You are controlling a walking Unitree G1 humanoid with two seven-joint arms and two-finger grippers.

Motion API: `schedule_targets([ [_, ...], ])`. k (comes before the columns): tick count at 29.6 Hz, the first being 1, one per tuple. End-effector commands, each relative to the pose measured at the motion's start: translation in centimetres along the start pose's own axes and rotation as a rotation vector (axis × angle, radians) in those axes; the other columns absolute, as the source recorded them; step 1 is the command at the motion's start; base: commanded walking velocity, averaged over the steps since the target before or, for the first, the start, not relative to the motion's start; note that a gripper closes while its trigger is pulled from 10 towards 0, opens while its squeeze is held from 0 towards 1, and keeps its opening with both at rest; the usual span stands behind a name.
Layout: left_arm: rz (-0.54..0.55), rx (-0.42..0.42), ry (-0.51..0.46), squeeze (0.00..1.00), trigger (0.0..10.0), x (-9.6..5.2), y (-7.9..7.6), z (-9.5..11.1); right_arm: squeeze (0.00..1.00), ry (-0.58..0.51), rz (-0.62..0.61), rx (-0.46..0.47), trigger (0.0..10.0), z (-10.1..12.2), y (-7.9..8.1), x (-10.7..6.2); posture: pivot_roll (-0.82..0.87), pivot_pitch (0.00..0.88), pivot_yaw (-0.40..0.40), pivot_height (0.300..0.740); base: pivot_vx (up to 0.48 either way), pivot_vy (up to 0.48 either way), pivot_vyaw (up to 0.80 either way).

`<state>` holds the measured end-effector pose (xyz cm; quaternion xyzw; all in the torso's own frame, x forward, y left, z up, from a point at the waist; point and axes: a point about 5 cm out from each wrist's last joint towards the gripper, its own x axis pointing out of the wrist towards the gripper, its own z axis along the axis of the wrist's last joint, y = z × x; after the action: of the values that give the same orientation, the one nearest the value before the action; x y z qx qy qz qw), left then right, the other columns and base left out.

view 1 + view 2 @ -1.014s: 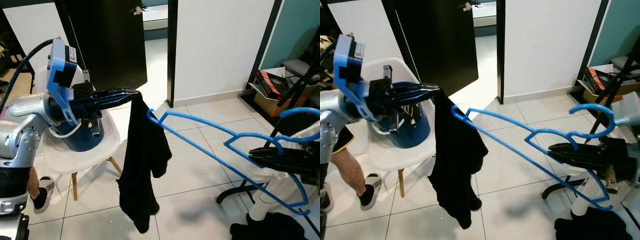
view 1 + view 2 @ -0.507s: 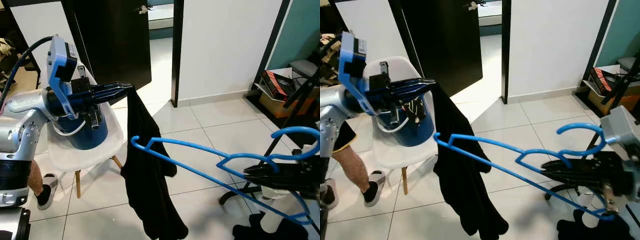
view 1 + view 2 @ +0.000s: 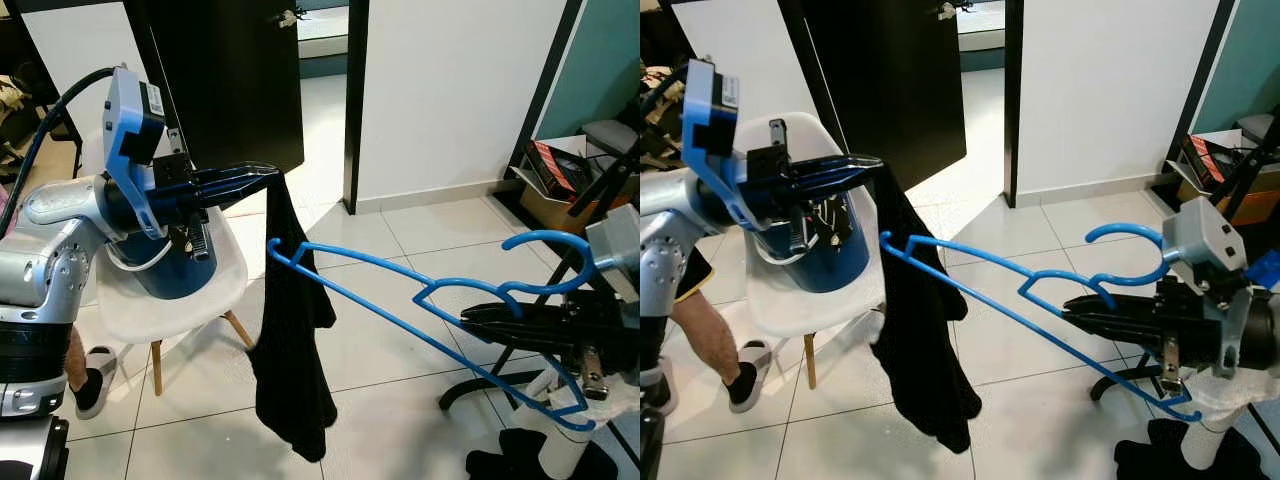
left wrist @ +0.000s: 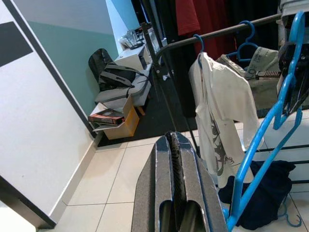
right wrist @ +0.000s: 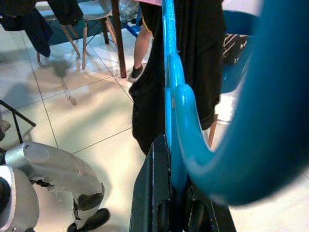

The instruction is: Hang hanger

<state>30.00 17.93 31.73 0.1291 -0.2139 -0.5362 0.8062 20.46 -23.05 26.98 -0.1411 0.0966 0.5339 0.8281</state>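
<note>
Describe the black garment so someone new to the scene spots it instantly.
Start at the white chair on the tiled floor by the dark door. In front of it the left gripper holds a black garment pinched at its top, hanging limp. The tip of the blue hanger, held by the right gripper, reaches it, unlike the dark clothes lying on the floor.

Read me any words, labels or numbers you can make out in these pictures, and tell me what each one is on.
None can be read.
White sticker on the left arm's blue wrist housing: print too small.
Red and black box on the shelf: lettering blurred.
White shirt on the rack: dark graphic, not legible.
</note>
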Motion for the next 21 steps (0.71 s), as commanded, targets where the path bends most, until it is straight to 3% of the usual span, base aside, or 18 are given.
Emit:
schedule_targets([
  [1,-0.004,0.011,-0.024,0.00,10.0,0.1,0.0,0.5,0.00,0.033,-0.017,0.001,10.0,-0.1,-0.1,0.0,-0.12,0.000,0.066,0.740,0.000,0.000,0.00],
  [15,-0.001,0.020,-0.042,0.00,10.0,0.4,0.0,1.0,0.00,0.167,-0.083,0.009,10.0,-1.7,-0.6,1.0,-0.12,0.000,0.067,0.740,0.000,0.000,0.00],
  [21,0.035,0.035,-0.068,0.00,10.0,0.9,0.3,1.6,0.00,0.340,-0.022,0.001,10.0,-3.7,0.3,2.3,-0.12,0.000,0.062,0.740,0.000,0.000,0.00],
])
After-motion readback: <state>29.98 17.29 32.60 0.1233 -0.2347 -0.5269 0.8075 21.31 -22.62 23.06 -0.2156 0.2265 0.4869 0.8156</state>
